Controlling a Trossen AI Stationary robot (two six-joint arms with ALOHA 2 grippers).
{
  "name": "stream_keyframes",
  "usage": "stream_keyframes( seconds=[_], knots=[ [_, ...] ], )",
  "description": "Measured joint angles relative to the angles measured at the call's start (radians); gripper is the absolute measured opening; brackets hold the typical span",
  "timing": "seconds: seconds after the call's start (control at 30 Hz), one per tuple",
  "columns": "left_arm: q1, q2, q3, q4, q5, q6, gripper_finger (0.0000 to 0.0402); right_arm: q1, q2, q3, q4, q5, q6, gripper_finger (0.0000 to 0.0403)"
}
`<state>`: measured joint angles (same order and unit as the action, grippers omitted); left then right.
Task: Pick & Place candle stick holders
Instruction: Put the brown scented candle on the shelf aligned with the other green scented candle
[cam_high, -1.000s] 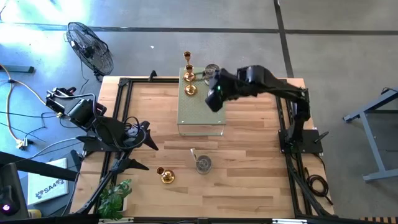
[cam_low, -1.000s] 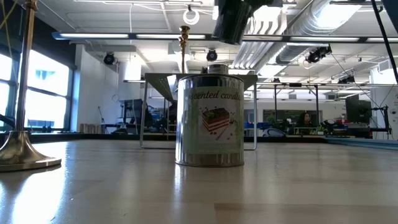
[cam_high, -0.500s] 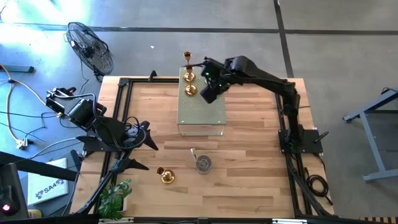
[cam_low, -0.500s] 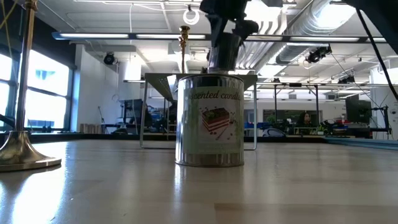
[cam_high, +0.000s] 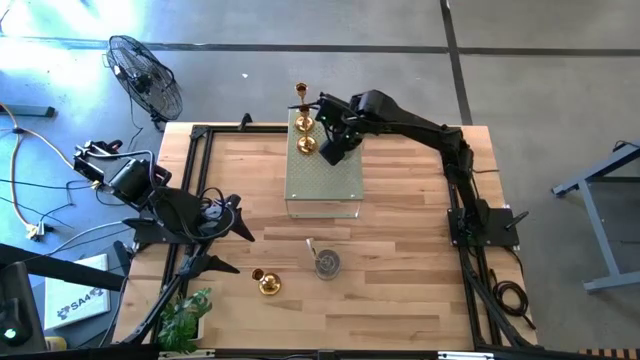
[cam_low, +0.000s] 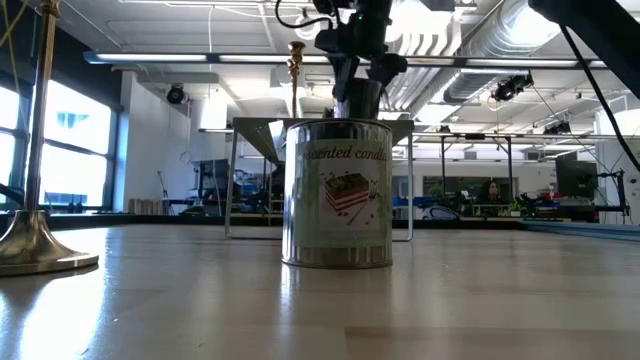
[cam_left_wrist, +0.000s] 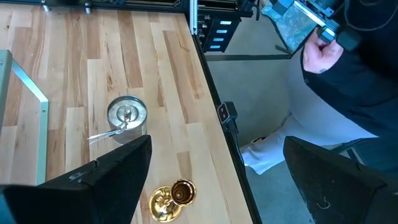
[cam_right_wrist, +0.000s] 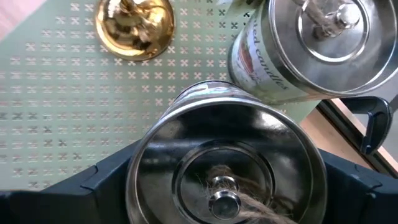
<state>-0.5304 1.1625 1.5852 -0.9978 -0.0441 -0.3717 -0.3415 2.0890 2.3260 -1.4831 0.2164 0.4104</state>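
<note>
The right gripper (cam_high: 333, 150) is positioned over the far end of the pale green perforated box (cam_high: 322, 185), which stands on the wooden counter (cam_high: 400, 250). In the right wrist view, a silver candle holder (cam_right_wrist: 227, 165) is seen clamped between the two dark fingers (cam_right_wrist: 106, 174), with its lid and knob facing the camera; the fingers are spread wide around the tin's body. Whether the tin's base is touching the box surface cannot be told.

A second silver holder (cam_right_wrist: 305, 50) is standing on the box just beside the held one. Two gold holders (cam_high: 306, 133) are placed in a row at the far left part of the box top.

On the near part of the counter, a silver holder (cam_high: 327, 264) and a gold holder (cam_high: 266, 282) are placed near each other, apart from the box. In the low view, this silver tin (cam_low: 336, 193) is seen upright, with a printed label.

The left gripper (cam_high: 225, 232) is parked at the counter's left side, well apart from the box, with its fingers (cam_left_wrist: 106, 180) spread and nothing between them.

A person (cam_left_wrist: 336, 68) is visible beyond the counter edge in the left wrist view.
</note>
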Motion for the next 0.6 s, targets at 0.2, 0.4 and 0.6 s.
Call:
stream_keyframes(
  seconds=[0.2, 0.4, 0.6],
  knots=[
    [0.000, 0.000, 0.000, 0.000, 0.000, 0.000, 0.0359, 0.000, 0.003, -0.017, -0.011, 0.021, -0.006, 0.0346],
    [0.000, 0.000, 0.000, 0.000, 0.000, 0.000, 0.0359, -0.001, 0.002, -0.018, -0.023, 0.046, -0.010, 0.0386],
    [0.000, 0.000, 0.000, 0.000, 0.000, 0.000, 0.0359, 0.006, 0.001, -0.018, -0.022, 0.019, -0.007, 0.0368]
  ],
)
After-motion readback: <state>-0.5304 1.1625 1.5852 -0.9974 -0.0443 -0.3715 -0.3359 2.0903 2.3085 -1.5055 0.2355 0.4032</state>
